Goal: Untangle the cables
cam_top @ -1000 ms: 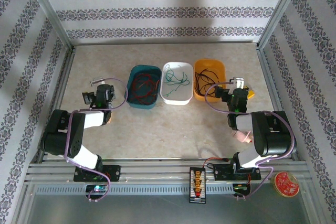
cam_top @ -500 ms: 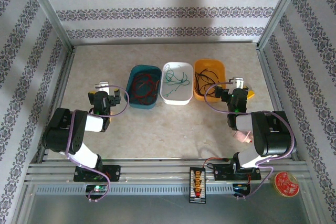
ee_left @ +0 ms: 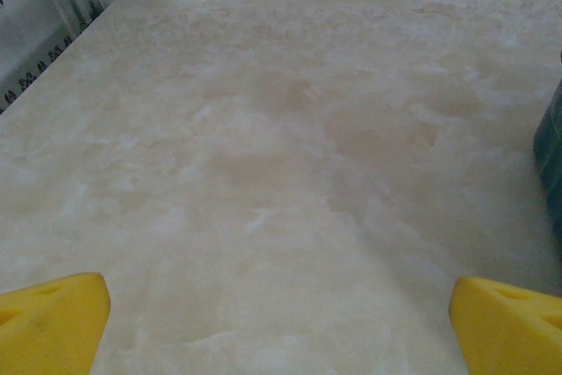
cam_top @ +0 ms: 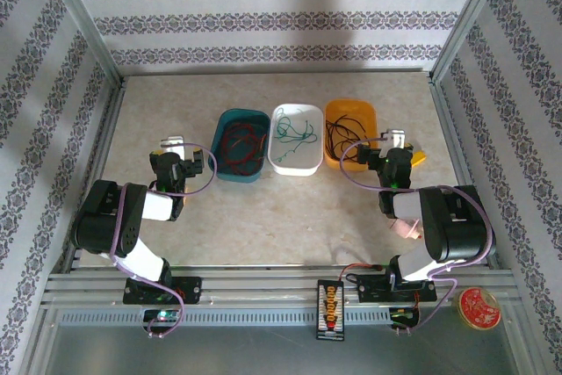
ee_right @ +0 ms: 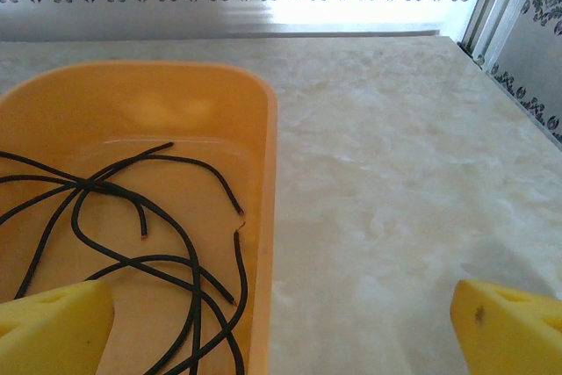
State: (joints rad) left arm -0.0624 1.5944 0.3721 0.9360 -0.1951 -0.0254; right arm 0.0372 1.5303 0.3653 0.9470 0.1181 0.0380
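Observation:
The cables lie sorted in three bins at the table's middle. Red cables (cam_top: 239,145) are in a teal bin (cam_top: 219,129), green cables (cam_top: 297,132) in a white bin (cam_top: 285,164), and black cables (cam_top: 341,133) in an orange bin (cam_top: 369,116). My left gripper (cam_top: 180,151) hovers left of the teal bin, open and empty, with bare table between its yellow fingertips (ee_left: 53,322). My right gripper (ee_right: 281,331) is open over the orange bin's right rim (ee_right: 268,173), with the black cables (ee_right: 132,243) looping below its left fingertip.
The teal bin's edge (ee_left: 551,142) shows at the right of the left wrist view. Metal frame posts and patterned walls close in the table. A black connector board (cam_top: 330,309) and a red round disc (cam_top: 479,307) sit on the near rail.
My left gripper has swung a little right, toward the teal bin, and turned at the wrist. The right arm has barely moved. The cables lie as before.

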